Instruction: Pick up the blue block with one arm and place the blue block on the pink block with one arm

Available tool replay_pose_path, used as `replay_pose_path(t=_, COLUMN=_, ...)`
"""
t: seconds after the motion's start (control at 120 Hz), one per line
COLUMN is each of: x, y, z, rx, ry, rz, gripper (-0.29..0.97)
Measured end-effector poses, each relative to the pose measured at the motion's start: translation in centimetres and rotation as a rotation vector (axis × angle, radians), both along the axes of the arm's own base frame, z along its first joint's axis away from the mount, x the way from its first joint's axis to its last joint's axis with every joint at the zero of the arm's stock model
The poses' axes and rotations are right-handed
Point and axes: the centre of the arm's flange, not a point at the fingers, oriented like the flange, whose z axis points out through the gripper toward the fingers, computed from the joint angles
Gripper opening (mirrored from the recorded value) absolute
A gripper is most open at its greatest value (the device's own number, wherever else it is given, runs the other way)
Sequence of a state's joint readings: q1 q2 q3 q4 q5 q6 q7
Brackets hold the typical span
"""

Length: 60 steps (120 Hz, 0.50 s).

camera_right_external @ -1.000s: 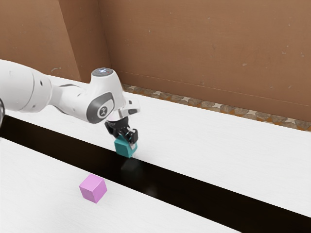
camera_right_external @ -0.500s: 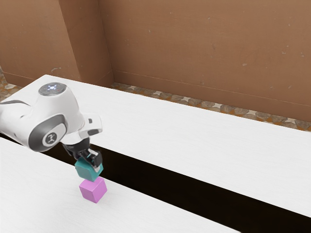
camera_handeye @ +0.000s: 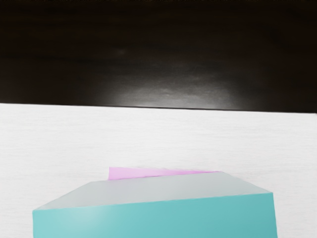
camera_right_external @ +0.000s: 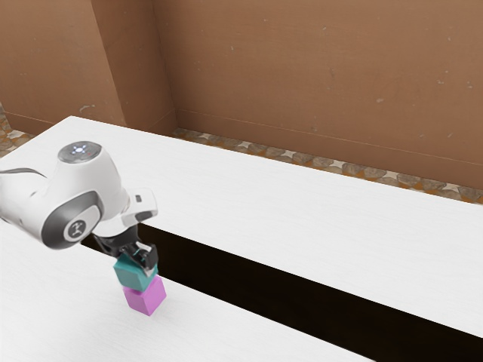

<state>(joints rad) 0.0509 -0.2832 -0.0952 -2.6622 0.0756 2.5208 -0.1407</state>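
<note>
The blue block, teal in colour, rests on top of the pink block on the near white strip of the table. My black gripper reaches down from above and is shut on the blue block, a finger on each side. In the wrist view the blue block looms large just under my hand, and a thin sliver of the pink block peeks out behind it.
A wide black band crosses the white table diagonally, just beyond the stacked blocks. Brown walls stand behind the table.
My arm carried the blue block from over the black band toward the exterior view's left, then lowered it onto the pink block. The gripper has stayed shut on it.
</note>
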Motion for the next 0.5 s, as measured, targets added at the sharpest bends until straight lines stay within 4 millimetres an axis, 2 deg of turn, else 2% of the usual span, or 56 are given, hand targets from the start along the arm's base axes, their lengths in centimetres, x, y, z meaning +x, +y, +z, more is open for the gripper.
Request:
replay_pose_path(t=0.183, x=0.1, y=0.0, z=0.1, rx=-0.011, ry=-0.005, rz=0.003, gripper=0.57)
replay_pose_path(t=0.217, x=0.7, y=0.0, z=0.9, rx=-0.012, ry=-0.018, rz=0.002, gripper=0.58)
replay_pose_path(t=0.275, x=4.2, y=-0.2, z=6.8, rx=-0.015, ry=-0.084, rz=0.006, gripper=0.61)
replay_pose_path(t=0.392, x=11.6, y=-0.1, z=20.1, rx=-0.103, ry=-0.151, rz=0.061, gripper=0.64)
replay_pose_path(t=0.433, x=13.7, y=0.8, z=23.8, rx=-0.129, ry=-0.147, rz=0.08, gripper=0.64)
replay_pose_path(t=0.5, x=15.1, y=2.7, z=27.6, rx=-0.153, ry=-0.114, rz=0.112, gripper=0.65)
